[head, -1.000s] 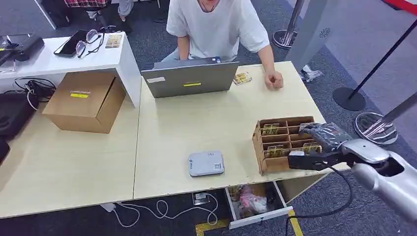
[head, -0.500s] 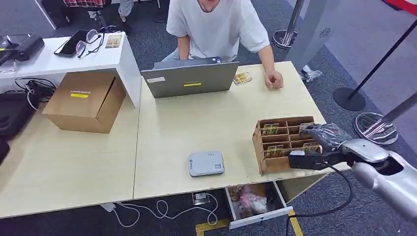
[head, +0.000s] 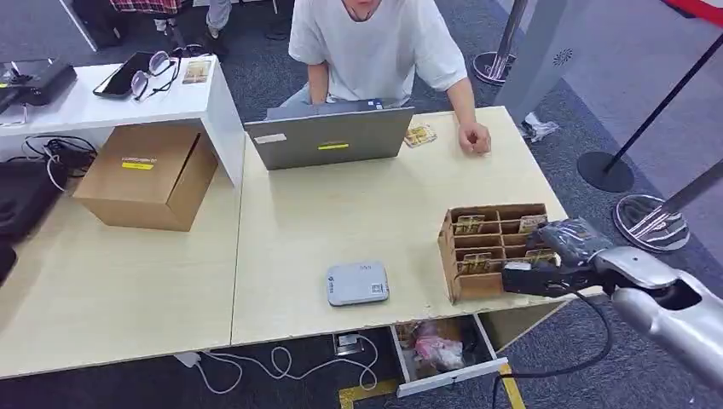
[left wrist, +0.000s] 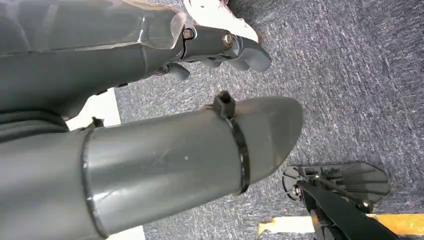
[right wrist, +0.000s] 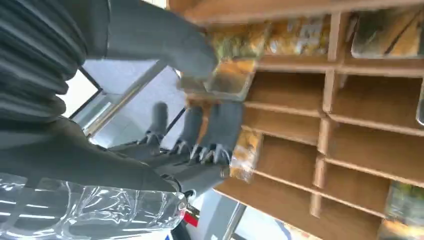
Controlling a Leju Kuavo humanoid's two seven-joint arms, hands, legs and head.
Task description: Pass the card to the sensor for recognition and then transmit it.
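Because my left arm has no part in this step, I have it hanging at my side, and its wrist camera looks down at carpet; the left hand (left wrist: 220, 47) shows with its fingers extended and nothing in them.

Nearest on the table is the wooden card rack (head: 490, 249), which I will use as my landmark. My right hand (head: 558, 256) is at the rack's near right corner, reaching into its slots. From the wrist camera the thumb sits on top of a card in a clear sleeve (right wrist: 225, 82) at the rack's edge, with the dark fingers (right wrist: 207, 130) below it, so I judge the hand is pinching that card to draw it out, though I cannot tell how firm the hold is. Other cards stand upright in the rack's slots, which keeps them separated for one-at-a-time picking.

Left of the rack, near the table's front edge, lies the grey sensor box (head: 357, 283), flat and face up, well apart from the rack; I take it to be placed there so a card can be swept over it. Beyond the rack stands a laptop (head: 331, 138), and behind it sits a person whose hand (head: 474, 139) rests on the table past the rack, presumably waiting to receive the card. Just beside the laptop lies a loose card (head: 419, 135).
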